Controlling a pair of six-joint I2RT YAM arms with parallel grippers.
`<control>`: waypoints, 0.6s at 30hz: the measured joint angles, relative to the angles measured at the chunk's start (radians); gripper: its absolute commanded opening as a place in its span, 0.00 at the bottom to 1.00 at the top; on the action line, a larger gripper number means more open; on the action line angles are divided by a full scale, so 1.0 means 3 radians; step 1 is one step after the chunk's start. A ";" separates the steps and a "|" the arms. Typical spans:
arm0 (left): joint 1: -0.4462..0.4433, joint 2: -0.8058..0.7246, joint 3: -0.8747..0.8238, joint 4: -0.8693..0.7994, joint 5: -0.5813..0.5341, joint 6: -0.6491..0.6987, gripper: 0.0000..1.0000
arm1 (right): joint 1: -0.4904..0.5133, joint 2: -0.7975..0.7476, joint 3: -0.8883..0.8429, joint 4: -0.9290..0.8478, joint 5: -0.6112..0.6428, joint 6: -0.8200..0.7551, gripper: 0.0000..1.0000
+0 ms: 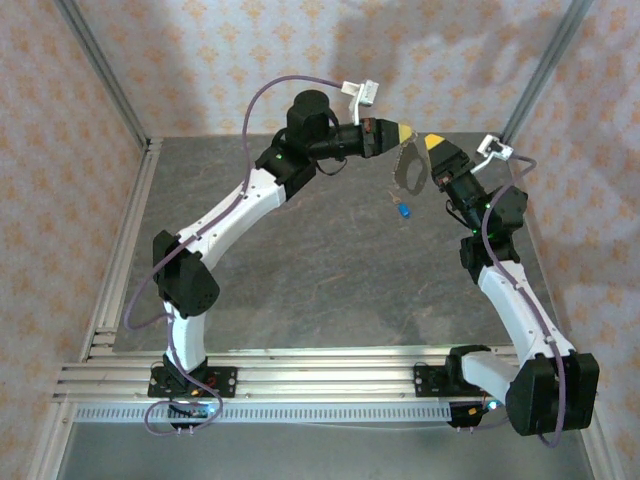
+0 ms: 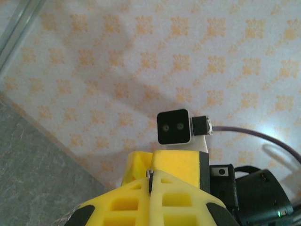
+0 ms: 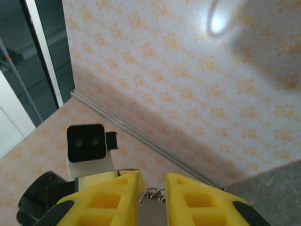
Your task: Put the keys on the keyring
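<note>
My left jaws are clamped on the ring (image 1: 408, 172); right jaws slightly apart, still short of it. I'd hold it steady, then fetch the key (image 1: 403, 211).

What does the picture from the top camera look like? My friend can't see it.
The yellow-tipped left tool and right tool almost meet over the far part of a grey table, with the keyring between them. A tiny blue key shows just below it.
</note>
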 measured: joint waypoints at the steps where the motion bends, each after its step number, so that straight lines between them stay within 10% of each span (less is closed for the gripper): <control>1: 0.0000 0.0013 0.0025 -0.0046 0.0045 0.0032 0.00 | 0.0000 0.0000 0.0000 0.0001 -0.0046 -0.0013 0.21; 18: 0.0018 0.0116 0.0078 -0.0188 0.0254 0.0139 0.00 | 0.0100 0.0224 0.0000 0.0301 -0.0225 0.0078 0.18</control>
